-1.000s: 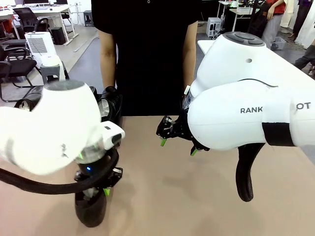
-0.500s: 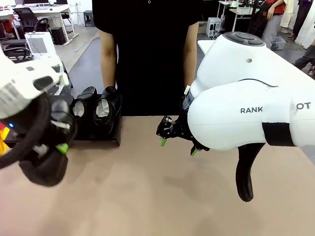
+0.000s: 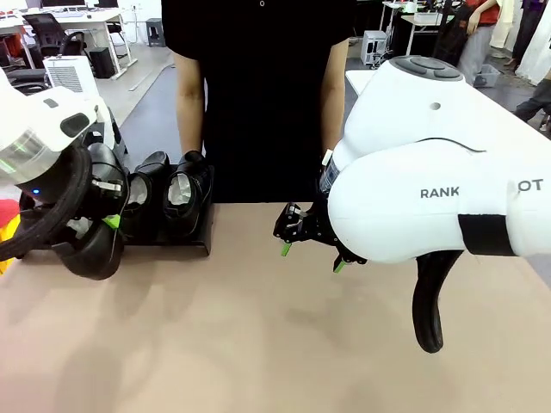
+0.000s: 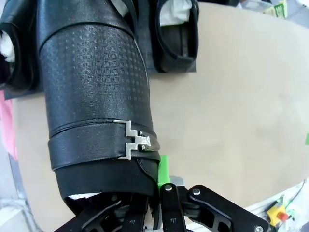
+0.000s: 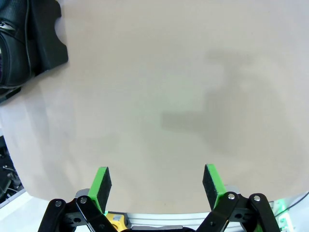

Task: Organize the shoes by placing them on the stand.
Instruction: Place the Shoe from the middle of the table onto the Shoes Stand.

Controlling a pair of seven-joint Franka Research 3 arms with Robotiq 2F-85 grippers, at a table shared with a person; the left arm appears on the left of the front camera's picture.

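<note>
A black shoe [image 3: 93, 245] with a metal buckle is gripped at its heel end by the jaws of the left gripper [image 4: 159, 181] and is held lifted, toe pointing away, at the near edge of the stand [image 3: 185, 245]; the stand is set at the surface's [image 3: 284, 344] far left edge, with three shoes [image 3: 168, 194] seen on it; the right gripper [image 5: 157, 186] is held above bare surface, jaws wide apart and empty

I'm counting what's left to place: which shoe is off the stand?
The shoe clamped in the left gripper, carried at the stand's near-left edge. It has a strap with a metal buckle. The other shoes already sit on the stand.
</note>
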